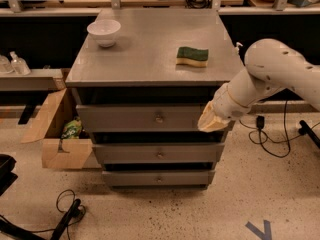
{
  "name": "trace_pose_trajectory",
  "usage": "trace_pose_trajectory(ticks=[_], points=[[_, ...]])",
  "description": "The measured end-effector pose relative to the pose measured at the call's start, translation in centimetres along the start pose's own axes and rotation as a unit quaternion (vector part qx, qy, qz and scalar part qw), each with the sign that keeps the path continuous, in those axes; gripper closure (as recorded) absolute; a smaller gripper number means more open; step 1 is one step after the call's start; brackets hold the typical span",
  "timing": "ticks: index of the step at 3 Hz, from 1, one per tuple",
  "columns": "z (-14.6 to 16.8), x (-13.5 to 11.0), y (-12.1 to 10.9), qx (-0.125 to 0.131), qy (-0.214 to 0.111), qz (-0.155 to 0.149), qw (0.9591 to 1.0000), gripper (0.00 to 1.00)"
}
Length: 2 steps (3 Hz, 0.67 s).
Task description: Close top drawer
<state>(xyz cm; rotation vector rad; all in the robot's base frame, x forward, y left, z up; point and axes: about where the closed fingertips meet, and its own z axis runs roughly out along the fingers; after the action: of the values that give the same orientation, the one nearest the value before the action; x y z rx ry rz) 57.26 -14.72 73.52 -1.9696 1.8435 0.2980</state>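
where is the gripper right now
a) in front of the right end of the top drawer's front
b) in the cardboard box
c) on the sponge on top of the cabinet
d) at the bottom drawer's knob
A: the gripper hovers in front of the right end of the top drawer front, to the right of its knob and well below the sponge on the cabinet top.
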Motion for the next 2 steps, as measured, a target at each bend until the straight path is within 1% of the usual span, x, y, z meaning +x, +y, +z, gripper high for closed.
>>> trace_pose_trajectory(ticks=[1,2], points=[[-7.0,-0.9,2.2,0.007,0.036,-0.020,0.9991,1.00],[-14.0,-0.9,2.5,0.042,0.067,-0.028,0.9965,1.00]])
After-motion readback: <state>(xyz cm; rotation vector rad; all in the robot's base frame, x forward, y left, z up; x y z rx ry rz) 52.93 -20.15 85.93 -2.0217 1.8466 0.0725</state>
